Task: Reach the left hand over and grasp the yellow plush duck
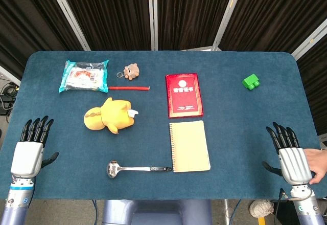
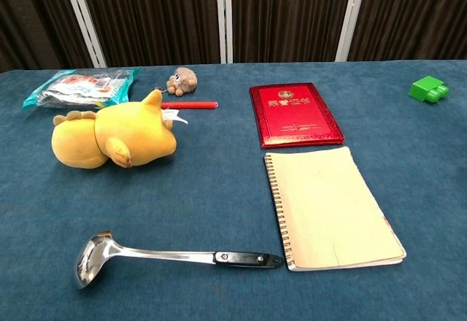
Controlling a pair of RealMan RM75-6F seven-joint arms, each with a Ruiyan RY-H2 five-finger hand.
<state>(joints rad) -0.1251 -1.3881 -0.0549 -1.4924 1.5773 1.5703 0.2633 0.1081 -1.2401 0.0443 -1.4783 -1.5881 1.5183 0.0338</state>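
Nearest the camera, the left hand (image 1: 28, 151) hovers over the desk's (image 1: 240, 133) front left corner, fingers straight and slightly spread, holding nothing; the right hand (image 1: 292, 156) hovers the same way over the front right corner, empty with fingers apart. Neither hand shows in the chest view. A steel ladle (image 2: 164, 255) lies along the front edge, its bowl to the left and its black handle tip just beside a spiral notebook (image 2: 332, 208). Behind the notebook lies a red booklet (image 2: 295, 114). The duck (image 1: 110, 115) lies on its side in the left half of the desk, well apart from the left hand, up and to the right of it. Its long axis runs roughly left to right, the rounded end toward the left and a white tag at its right end; which end is the head I cannot tell. Behind the duck lie a red pen (image 1: 129, 87), a snack packet (image 1: 84, 76) and a small brown keyring toy (image 1: 131, 71). A green block (image 1: 251, 82) sits alone at the far right.
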